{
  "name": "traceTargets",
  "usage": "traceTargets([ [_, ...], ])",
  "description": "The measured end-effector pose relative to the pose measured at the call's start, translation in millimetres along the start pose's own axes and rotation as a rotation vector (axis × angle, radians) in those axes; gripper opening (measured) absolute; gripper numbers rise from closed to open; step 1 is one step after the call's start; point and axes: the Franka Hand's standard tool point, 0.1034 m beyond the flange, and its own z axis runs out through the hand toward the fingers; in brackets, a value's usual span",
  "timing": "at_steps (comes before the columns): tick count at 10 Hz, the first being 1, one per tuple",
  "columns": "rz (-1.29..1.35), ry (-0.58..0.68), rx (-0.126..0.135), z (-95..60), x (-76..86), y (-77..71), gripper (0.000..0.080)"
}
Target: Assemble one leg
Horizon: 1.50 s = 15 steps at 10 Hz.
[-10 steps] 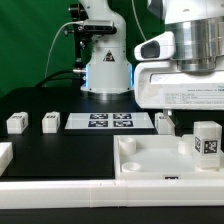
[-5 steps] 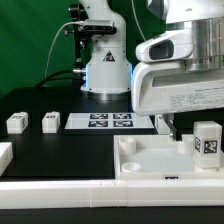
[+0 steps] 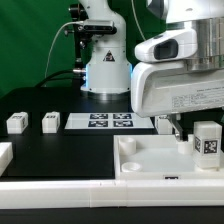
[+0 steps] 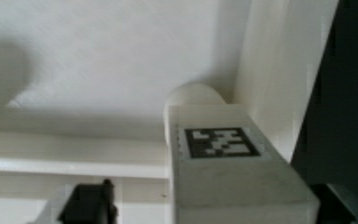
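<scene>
A leg (image 3: 207, 140), a small white block with a square tag, stands upright in the near right corner of the large white tray (image 3: 150, 166). My gripper (image 3: 185, 130) hangs low over that corner; one dark finger (image 3: 173, 126) shows under the wrist housing. In the wrist view the leg (image 4: 229, 150) stands between the two dark fingertips (image 4: 94, 202). The gripper (image 4: 211, 205) is open, with a gap between one finger and the leg. The tray floor (image 4: 87, 90) lies behind the leg.
Three more legs stand on the black table: two (image 3: 16, 122) (image 3: 50, 121) at the exterior view's left and one (image 3: 163, 122) behind the tray. The marker board (image 3: 110, 121) lies between them. A white part (image 3: 4, 153) sits at the left edge. The robot base (image 3: 105, 65) stands behind.
The wrist has turned, mostly in the first half second. The leg and tray have not moved.
</scene>
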Motion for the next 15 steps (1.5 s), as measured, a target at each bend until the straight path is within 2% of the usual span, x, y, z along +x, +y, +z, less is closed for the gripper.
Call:
traceTargets([
  [1,0.0,0.0,0.0,0.0,0.0,0.0,0.0387],
  [2,0.027,0.0,0.001,0.0,0.0,-0.1,0.0291],
  [5,0.112,0.0,0.005,0.1,0.0,-0.8,0.0291],
  [15,1.365,0.005,0.014,1.7,-1.4,-5.4,0.0292],
])
